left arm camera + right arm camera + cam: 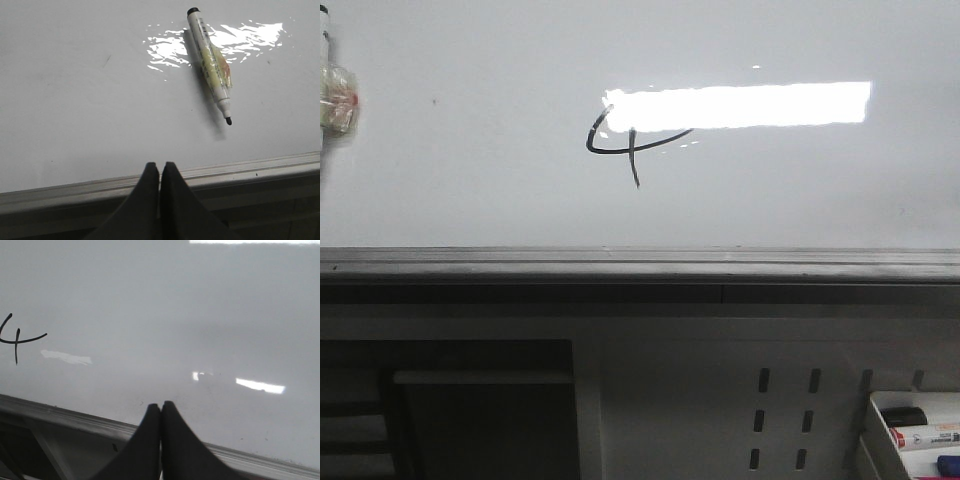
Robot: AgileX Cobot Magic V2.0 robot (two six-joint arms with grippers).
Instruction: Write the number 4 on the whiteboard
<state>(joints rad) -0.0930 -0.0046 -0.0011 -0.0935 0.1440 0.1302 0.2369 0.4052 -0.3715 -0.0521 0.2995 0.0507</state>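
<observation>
On the large glossy white whiteboard (470, 150), a thin black hand-drawn number 4 (625, 145) is seen finished, while a light, stiff white marker pen (209, 62), judged best gripped mid-barrel, lies uncapped beyond the closed, empty left claw (160, 172) and right claw (160, 412).

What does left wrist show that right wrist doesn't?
Only the left wrist view shows the marker: uncapped, lying on the whiteboard with its black tip bare, apart from the left gripper, whose fingers are closed on nothing.

Only the right wrist view shows the number 4, drawn in thin black line at the edge of the frame, and the right gripper, also closed and empty.

Both show the glossy white board with light reflections and its grey bottom rail just beyond the fingertips.
</observation>
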